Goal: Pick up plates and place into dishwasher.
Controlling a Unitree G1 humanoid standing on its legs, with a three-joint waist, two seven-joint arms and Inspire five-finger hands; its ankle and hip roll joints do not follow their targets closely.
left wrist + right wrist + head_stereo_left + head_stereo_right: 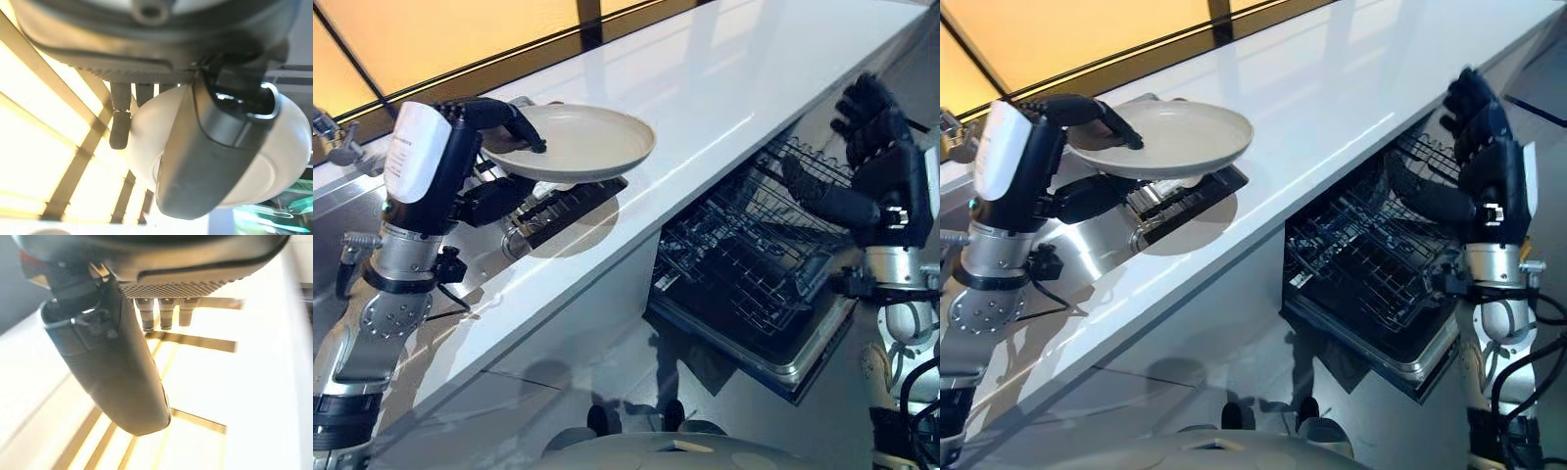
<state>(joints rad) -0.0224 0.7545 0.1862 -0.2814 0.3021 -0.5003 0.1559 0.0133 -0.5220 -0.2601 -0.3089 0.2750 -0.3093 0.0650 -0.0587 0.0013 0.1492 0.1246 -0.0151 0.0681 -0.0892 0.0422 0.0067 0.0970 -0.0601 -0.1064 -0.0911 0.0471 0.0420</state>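
Note:
A cream plate (582, 142) hangs level above the left part of the white counter (724, 88). My left hand (494, 117) is shut on its near rim, fingers (215, 147) on top and thumb underneath. In the left wrist view the plate (288, 142) shows pale and round behind the thumb. Below the counter's front edge the dishwasher stands open, its dark wire rack (754, 255) pulled out over the lowered door (773, 357). My right hand (881, 157) is raised above the rack's right side, open and holding nothing, its thumb (117, 377) sticking out.
Directly under the held plate a dark slotted holder (568, 206) lies beside the steel sink area (352, 264). A faucet (337, 137) stands at the far left. An amber window strip (460, 29) runs behind the counter. The floor (607, 372) lies before the dishwasher.

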